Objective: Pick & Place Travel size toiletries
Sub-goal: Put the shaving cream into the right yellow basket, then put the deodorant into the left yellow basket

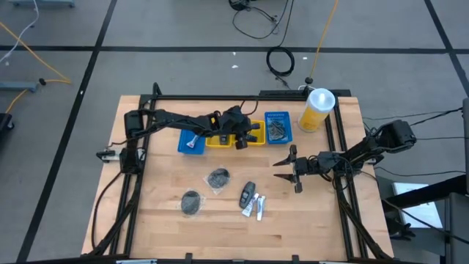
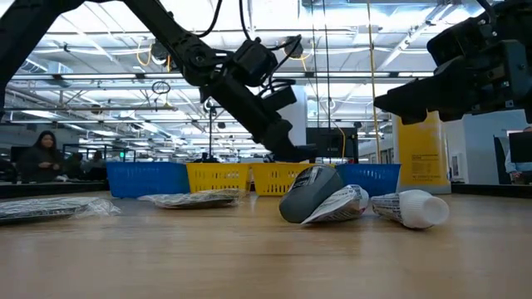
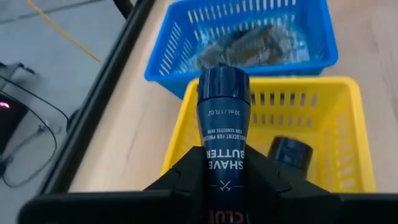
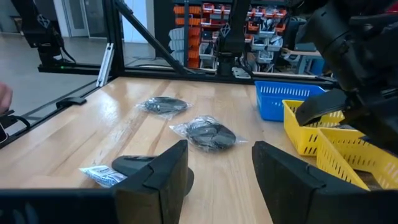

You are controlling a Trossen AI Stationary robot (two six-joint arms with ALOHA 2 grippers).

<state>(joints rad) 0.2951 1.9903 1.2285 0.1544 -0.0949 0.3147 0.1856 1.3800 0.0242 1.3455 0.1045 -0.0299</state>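
My left gripper (image 1: pixel 240 141) is over the yellow trays (image 1: pixel 253 135) at the back of the table, shut on a dark blue bottle (image 3: pixel 224 106) labelled shave butter. Another dark bottle (image 3: pixel 289 152) lies in the yellow tray (image 3: pixel 359 134) below it. My right gripper (image 1: pixel 289 167) is open and empty over the table, right of centre. Two grey discs in clear wrap (image 1: pixel 218 177) (image 1: pixel 191 202), a dark bottle (image 1: pixel 248 194) and white tubes (image 1: pixel 256 207) lie flat on the wood. My left gripper pinches the bottle's lower body (image 3: pixel 224 163) between its two fingers. The bottle lies along the fingers, and its round dark end (image 3: pixel 224 82) sticks out past their tips. The fingers slant down from the table's left. The bottle is clear above the yellow tray.
A blue tray (image 1: pixel 192 141) stands left of the yellow trays, and a blue tray (image 1: pixel 277 126) with wrapped items stands to their right. A tall yellow bottle with a white cap (image 1: pixel 316 108) stands at the back right. Bare wood lies along the near edge.
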